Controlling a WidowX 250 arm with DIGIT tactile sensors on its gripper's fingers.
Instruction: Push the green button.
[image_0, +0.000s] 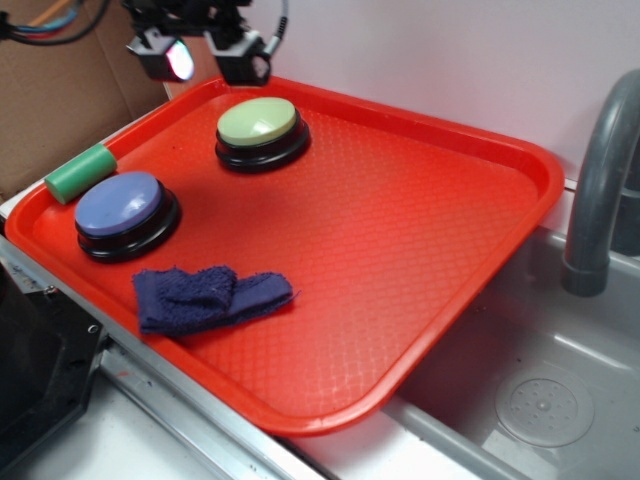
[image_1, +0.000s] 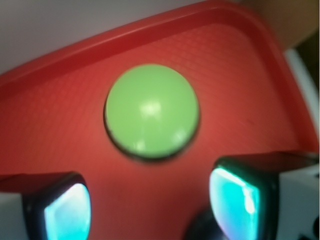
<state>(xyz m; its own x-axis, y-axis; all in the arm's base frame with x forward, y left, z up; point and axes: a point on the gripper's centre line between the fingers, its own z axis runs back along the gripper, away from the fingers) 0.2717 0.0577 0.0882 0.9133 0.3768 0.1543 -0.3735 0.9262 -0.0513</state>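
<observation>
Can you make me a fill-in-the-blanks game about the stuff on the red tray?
1. The round pale-green domed button sits on a ____ plastic tray.
2. The folded cloth is dark ____.
3. The robot's claw hovers closest to the ____ button.
4. The small cylinder lies beside the ____ domed button.

Missing: red; blue; green; blue-purple

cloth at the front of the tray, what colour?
Dark navy blue cloth, plain, crumpled on the red tray. Shows only in the exterior view.

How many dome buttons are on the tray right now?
2. The green button sits near the tray's far edge, just below the gripper. The blue button sits at the near left, beside the green cylinder. None appear hidden.
</observation>
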